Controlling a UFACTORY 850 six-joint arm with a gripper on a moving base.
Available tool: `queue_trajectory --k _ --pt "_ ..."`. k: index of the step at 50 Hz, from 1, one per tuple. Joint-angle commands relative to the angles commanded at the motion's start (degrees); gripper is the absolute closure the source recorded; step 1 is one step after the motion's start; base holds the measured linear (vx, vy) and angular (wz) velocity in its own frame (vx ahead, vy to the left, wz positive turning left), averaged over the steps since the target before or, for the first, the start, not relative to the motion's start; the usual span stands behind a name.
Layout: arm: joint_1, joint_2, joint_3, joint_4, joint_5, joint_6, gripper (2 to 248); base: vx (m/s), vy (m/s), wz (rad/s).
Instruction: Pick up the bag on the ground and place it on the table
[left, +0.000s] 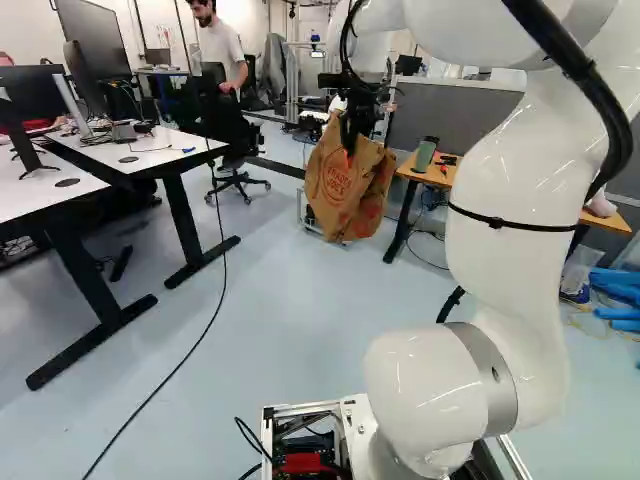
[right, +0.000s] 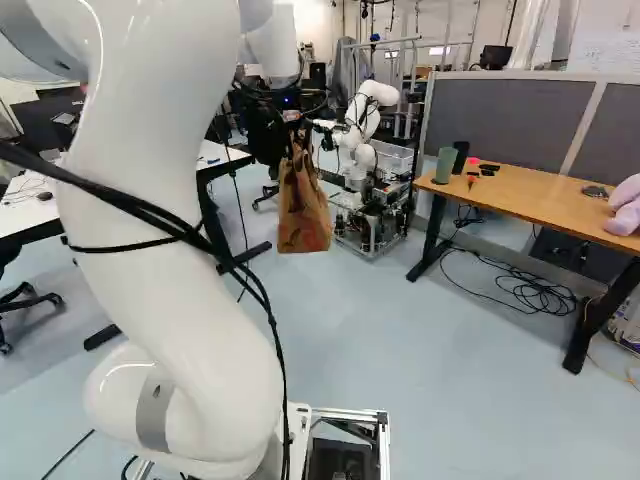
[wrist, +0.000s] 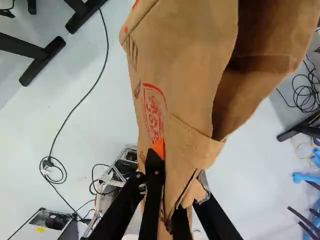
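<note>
My gripper (left: 357, 128) is up in the air ahead of the arm, with the brown paper bag (left: 345, 190) hanging below it, off the floor. In the right base view the bag (right: 303, 205) hangs between the white table and the wooden one. The wrist view shows the gripper (wrist: 167, 200) shut on the bag (wrist: 180, 75), whose paper is pinched and creased between the fingers. One wooden table (right: 530, 200) stands to the right of the bag in the right base view; a white table (left: 170, 148) is at the left of the left base view.
Another robot (right: 365, 165) stands behind the bag. A green cup (right: 445, 164), a dark cup and a pink plush thing are on the wooden table. Cables (right: 520, 280) lie beneath it. A chair (left: 238, 180) and a person are beyond the white table.
</note>
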Motion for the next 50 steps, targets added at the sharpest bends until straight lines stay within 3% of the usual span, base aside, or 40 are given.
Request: queue_trajectory --k 28,50 --pt "-0.3 -1.5 -7.0 0.0 -6.6 0.0 229 0.0 0.0 0.0" --pt "-0.4 -0.2 -9.6 0.0 -11.8 0.0 229 0.0 0.0 0.0"
